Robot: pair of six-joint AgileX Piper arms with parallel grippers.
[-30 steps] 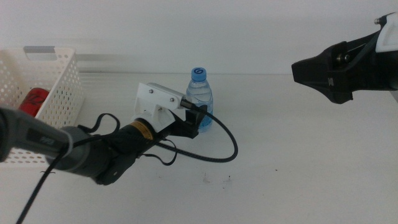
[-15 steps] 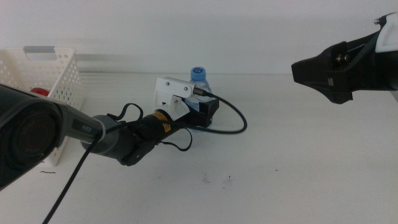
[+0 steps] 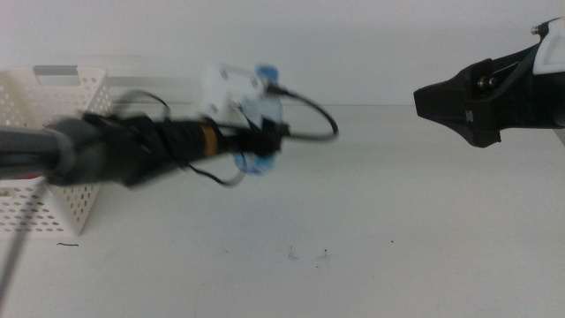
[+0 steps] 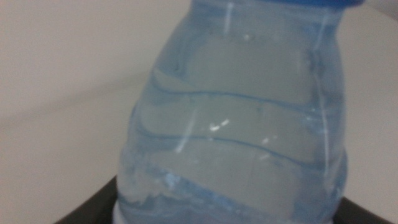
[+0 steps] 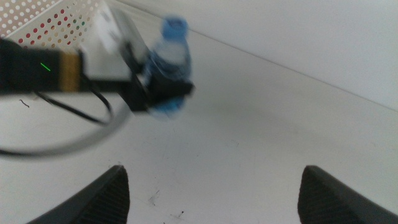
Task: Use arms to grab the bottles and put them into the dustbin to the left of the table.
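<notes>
Left arm is reaching in horizontally from the left side, motion-blurred, with its left end effector clamping the water bottle around the lower body. Bottle is hanging above the desk, tilted, blue cap toward the back wall, just right of the white dustbin. Right end effector is hovering high at the right side, jaws spread wide, gripping nothing.

A lab-like test bench: bare white table, plain wall.
</notes>
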